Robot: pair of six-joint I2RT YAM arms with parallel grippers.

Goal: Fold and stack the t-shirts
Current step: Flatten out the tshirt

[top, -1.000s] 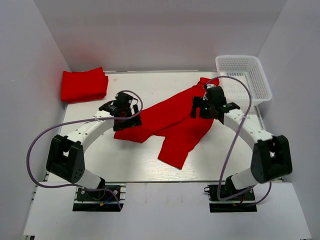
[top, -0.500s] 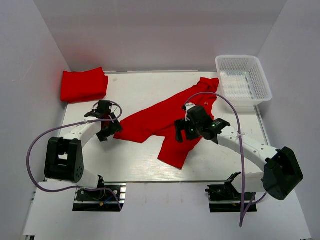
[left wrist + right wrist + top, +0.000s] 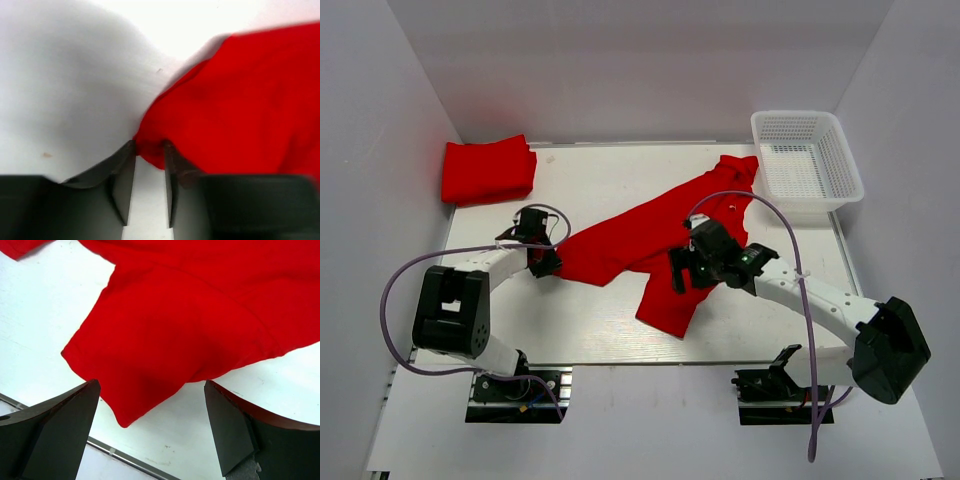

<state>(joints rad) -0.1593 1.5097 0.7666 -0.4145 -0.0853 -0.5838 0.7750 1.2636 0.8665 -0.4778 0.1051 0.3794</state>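
Note:
A loose red t-shirt [image 3: 630, 235] lies crumpled and spread diagonally across the middle of the table. My left gripper [image 3: 548, 265] is at its left corner. In the left wrist view the gripper [image 3: 149, 145] is narrowed, with the corner of the t-shirt [image 3: 240, 100] pinched between its fingertips. My right gripper [image 3: 682, 272] hovers wide open over the shirt's lower flap. The right wrist view shows that red flap [image 3: 175, 315] beneath the spread gripper [image 3: 151, 383], nothing held. A second t-shirt [image 3: 488, 170] lies folded at the back left.
A white mesh basket [image 3: 840, 150] stands at the back right corner. White walls close in the table on three sides. The table's near edge and metal rail [image 3: 125, 457] run just past the shirt's lower corner.
My left gripper slid left off the shirt to its left corner and closed down on it. My right arm swung from the shirt's far end toward the near flap, still open.

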